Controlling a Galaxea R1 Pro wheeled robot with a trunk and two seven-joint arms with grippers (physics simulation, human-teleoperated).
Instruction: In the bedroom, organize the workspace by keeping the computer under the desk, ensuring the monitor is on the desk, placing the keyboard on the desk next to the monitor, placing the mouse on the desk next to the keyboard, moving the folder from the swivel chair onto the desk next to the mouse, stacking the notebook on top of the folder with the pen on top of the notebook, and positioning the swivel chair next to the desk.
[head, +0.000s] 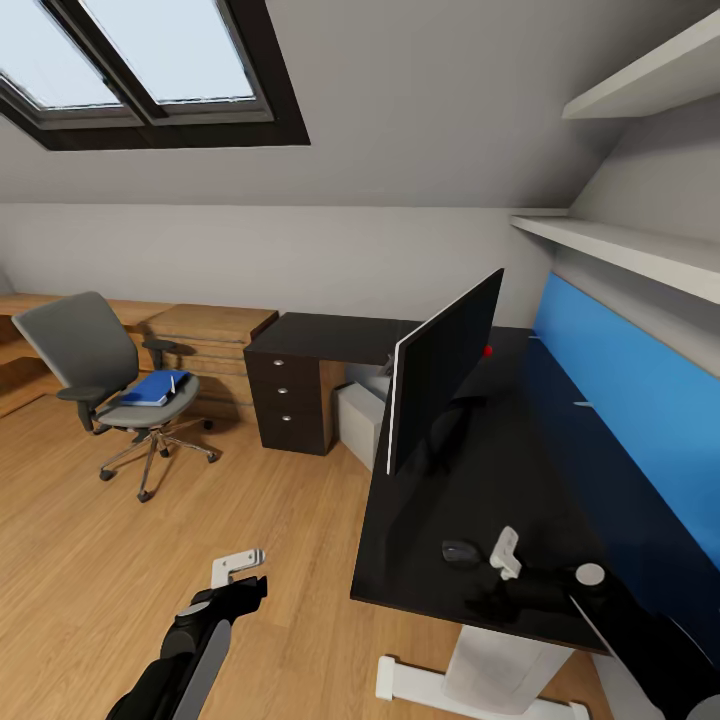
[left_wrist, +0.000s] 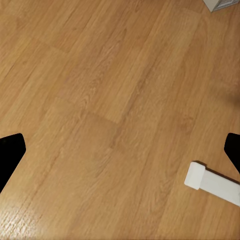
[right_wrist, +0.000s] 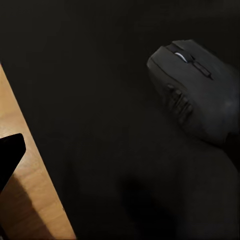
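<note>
1. Head view shows the mouse (head: 460, 552) lying on the black desk (head: 440, 560) near its front edge, just beside the right gripper (head: 505, 553), whose black fingers stand over the desktop; whether they are parted or closed cannot be told.
2. Right wrist view has the mouse (right_wrist: 200, 90) resting flat on the dark desktop (right_wrist: 100, 100), untouched, with a strip of wooden floor (right_wrist: 30, 200) beyond the desk edge.
3. The monitor (head: 445, 372) stands upright on the desk, turned edge-on, behind the mouse and well apart from it.
4. A pale computer (head: 362, 420) sits on the floor under the desk, beside a dark drawer unit (head: 290, 400).
5. The swivel chair (head: 95, 375) stands well away from the desk on the wooden floor (head: 150, 560), with the blue folder (head: 155, 388) on its seat.
6. The left gripper (head: 237, 567) hangs over bare floor with its fingers wide apart, holding nothing; the left wrist view shows floorboards (left_wrist: 100, 100) and the desk's white foot (left_wrist: 212, 182).
7. A blue panel (head: 640, 400) backs the desk, white shelves (head: 630, 245) run above it, and a skylight (head: 150, 60) is set in the sloped ceiling.
</note>
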